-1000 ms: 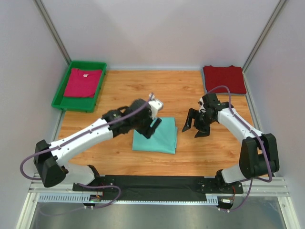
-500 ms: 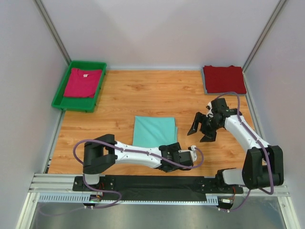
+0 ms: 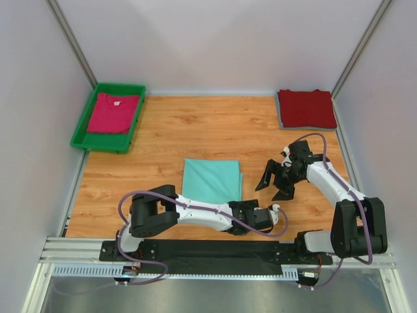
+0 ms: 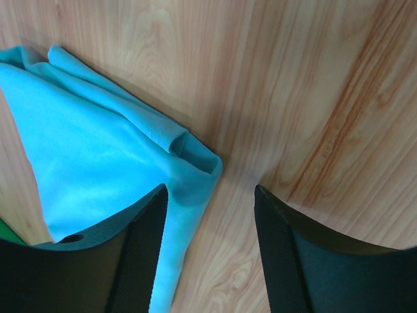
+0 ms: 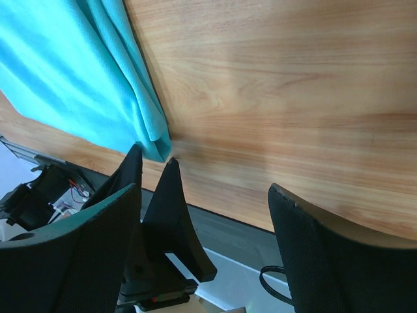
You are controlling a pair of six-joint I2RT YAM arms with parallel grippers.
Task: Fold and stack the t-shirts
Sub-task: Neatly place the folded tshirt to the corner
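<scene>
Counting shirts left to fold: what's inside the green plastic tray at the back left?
A magenta-pink cloth t-shirt lies flat inside the green plastic tray. It covers most of the tray's floor, so anything beneath it cannot be seen.

Wooden table bears teal shirt, red shirt, green tray.

The far half of the worktop lies bare between the tray and the red shirt. The strip left of the teal shirt is open too. The left arm lies low along that shirt's near edge and bars that side. Only a narrow lane of bare wood parts the teal shirt from the right tool, whose jaws stand apart. Walls close both sides.
</scene>
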